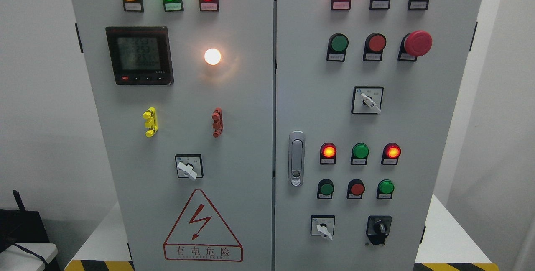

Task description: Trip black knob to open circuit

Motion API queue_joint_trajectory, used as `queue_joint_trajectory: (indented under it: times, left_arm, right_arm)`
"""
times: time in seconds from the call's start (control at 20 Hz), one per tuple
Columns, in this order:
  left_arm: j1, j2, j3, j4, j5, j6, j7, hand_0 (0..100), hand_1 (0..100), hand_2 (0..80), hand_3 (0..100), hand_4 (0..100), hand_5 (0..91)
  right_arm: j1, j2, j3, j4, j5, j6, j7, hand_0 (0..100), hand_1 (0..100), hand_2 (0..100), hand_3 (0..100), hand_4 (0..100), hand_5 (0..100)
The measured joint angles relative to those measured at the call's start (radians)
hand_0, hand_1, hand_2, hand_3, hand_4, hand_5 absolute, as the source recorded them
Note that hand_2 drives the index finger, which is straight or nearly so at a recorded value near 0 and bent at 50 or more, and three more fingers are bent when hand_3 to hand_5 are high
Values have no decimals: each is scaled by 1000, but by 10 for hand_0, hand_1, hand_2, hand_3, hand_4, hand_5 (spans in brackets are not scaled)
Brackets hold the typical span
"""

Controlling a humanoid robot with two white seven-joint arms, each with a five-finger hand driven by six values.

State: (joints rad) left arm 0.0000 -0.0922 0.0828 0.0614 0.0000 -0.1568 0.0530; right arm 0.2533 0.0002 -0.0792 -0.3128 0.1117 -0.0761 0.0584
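The black knob [379, 227] sits on a black plate at the lower right of the right cabinet door [418, 137], its handle pointing roughly upward. Neither of my hands nor any arm shows in the head view. Nothing touches the knob.
A white rotary switch [322, 227] lies left of the black knob, with rows of red and green buttons [357, 188] above. A red mushroom stop button [418, 43] protrudes at upper right. A metal door latch [296, 158] stands near the seam. The left door carries a meter [139, 55] and a warning triangle [202, 229].
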Motion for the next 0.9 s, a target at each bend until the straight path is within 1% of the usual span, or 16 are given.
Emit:
queue_joint_trajectory:
  times: [0.1, 0.2, 0.35, 0.55, 0.75, 0.9]
  left_arm:
    - [0, 0, 0, 0, 0, 0, 0, 120, 389, 0, 0, 0, 0]
    - [0, 0, 0, 0, 0, 0, 0, 120, 389, 0, 0, 0, 0]
    - [0, 0, 0, 0, 0, 0, 0, 120, 389, 0, 0, 0, 0]
    - [0, 0, 0, 0, 0, 0, 0, 120, 389, 0, 0, 0, 0]
    - [0, 0, 0, 0, 0, 0, 0, 120, 389, 0, 0, 0, 0]
    - [0, 0, 0, 0, 0, 0, 0, 120, 389, 0, 0, 0, 0]
  right_arm:
    - [0, 0, 0, -1, 0, 0, 3, 176, 435, 0, 99, 158, 155]
    - [0, 0, 0, -2, 1, 0, 19, 176, 435, 0, 99, 159, 154]
    - [0, 0, -1, -2, 2, 0, 30, 176, 434, 0, 98, 158, 152]
    - [0, 0, -1, -6, 2, -3, 36, 177, 430, 0, 92, 148, 132]
    - [10, 0, -3, -21, 2, -38, 36, 186, 416, 0, 86, 136, 115]
    - [40, 0, -5, -55, 1, -57, 36, 190, 409, 0, 106, 140, 113]
